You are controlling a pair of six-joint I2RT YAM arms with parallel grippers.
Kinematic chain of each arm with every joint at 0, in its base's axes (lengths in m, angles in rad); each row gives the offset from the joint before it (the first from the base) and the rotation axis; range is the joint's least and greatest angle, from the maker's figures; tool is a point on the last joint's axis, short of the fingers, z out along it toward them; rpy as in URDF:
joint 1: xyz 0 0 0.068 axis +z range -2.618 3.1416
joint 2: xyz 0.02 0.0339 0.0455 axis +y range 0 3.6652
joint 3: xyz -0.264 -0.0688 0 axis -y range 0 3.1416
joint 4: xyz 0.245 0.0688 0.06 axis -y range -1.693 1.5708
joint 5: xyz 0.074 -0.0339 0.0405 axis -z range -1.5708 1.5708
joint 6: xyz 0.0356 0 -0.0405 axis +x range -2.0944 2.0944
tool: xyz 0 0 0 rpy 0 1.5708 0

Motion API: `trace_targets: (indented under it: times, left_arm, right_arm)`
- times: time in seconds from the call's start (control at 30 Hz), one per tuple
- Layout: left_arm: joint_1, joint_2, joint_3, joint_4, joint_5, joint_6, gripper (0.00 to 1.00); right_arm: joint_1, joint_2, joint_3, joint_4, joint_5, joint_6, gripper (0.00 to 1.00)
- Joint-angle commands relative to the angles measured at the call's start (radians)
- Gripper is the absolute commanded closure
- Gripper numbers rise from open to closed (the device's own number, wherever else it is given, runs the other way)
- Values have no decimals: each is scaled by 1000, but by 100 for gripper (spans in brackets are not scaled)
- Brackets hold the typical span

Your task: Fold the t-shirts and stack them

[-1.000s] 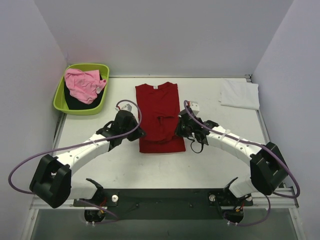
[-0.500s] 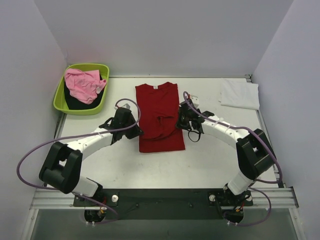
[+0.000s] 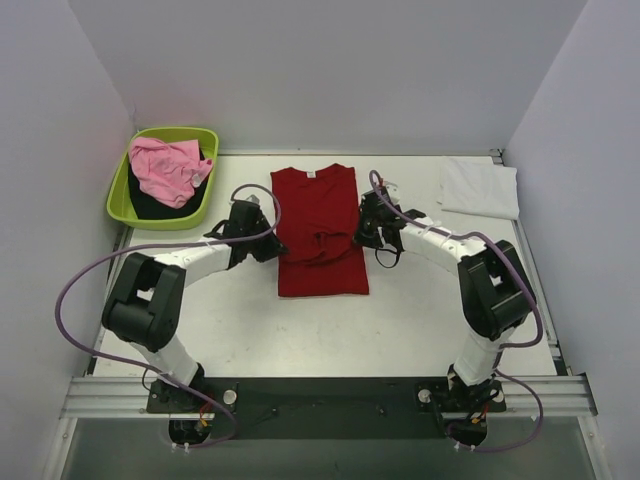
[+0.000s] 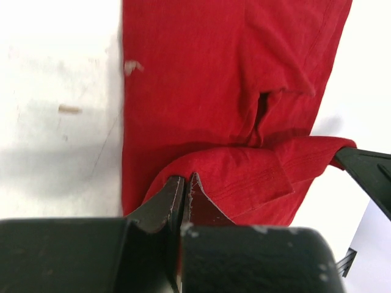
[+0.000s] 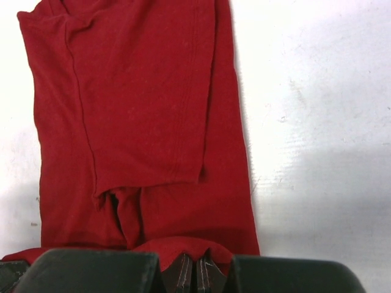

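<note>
A deep red t-shirt (image 3: 318, 215) lies flat in the middle of the table, collar at the far end. My left gripper (image 3: 273, 247) is shut on its left edge and holds a raised fold of red cloth (image 4: 244, 177). My right gripper (image 3: 361, 233) is shut on the right edge, with a hump of red cloth (image 5: 183, 247) pinched at the jaws. A folded white t-shirt (image 3: 480, 187) lies at the far right. A pink t-shirt (image 3: 165, 168) lies on a black one (image 3: 150, 204) in the tub.
The lime-green tub (image 3: 172, 131) stands at the far left corner. Purple cables loop along both arms. Bare white table (image 3: 420, 300) shows in front of the red shirt. Grey walls close in the left, right and back.
Both grippers have moved away from the near edge towards the far side, carrying the shirt's side edges with them. The shirt's near hem sits a little farther back.
</note>
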Motion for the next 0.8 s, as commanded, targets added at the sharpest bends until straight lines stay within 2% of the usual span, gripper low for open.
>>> trace_targets:
  times: [0.0, 0.3, 0.37, 0.4, 0.43, 0.47, 0.53, 0.57, 0.6, 0.67, 0.77]
  left_arm:
    - [20, 57, 84, 94, 38, 24, 100]
    - [44, 119, 90, 117, 34, 3, 100]
    - [53, 111, 81, 115, 24, -5, 77]
    - [67, 105, 78, 112, 15, -8, 41]
    - [75, 97, 73, 114, 9, -13, 24]
    - [81, 80, 66, 115, 6, -19, 13]
    - [104, 57, 63, 123, -11, -33, 10]
    - [115, 36, 59, 128, -14, -40, 10]
    - [122, 25, 61, 138, -17, -42, 9]
    - [148, 4, 84, 134, -2, -53, 9]
    - [153, -41, 87, 123, 18, -42, 8]
  right_arm:
    - [-28, 37, 61, 16, -17, -9, 100]
    - [-54, 135, 141, 18, -42, -17, 100]
    - [-57, 151, 176, 18, -39, -20, 90]
    - [-63, 169, 188, 21, -40, -22, 84]
    - [-66, 175, 201, 22, -42, -23, 72]
    - [-68, 184, 231, 22, -42, -28, 65]
    - [-72, 204, 266, 22, -42, -35, 52]
    - [-71, 209, 291, 22, -36, -37, 50]
    - [-71, 213, 303, 19, -28, -41, 40]
    - [-72, 200, 314, 13, 1, -46, 34]
    - [-65, 128, 255, 22, 21, -58, 30]
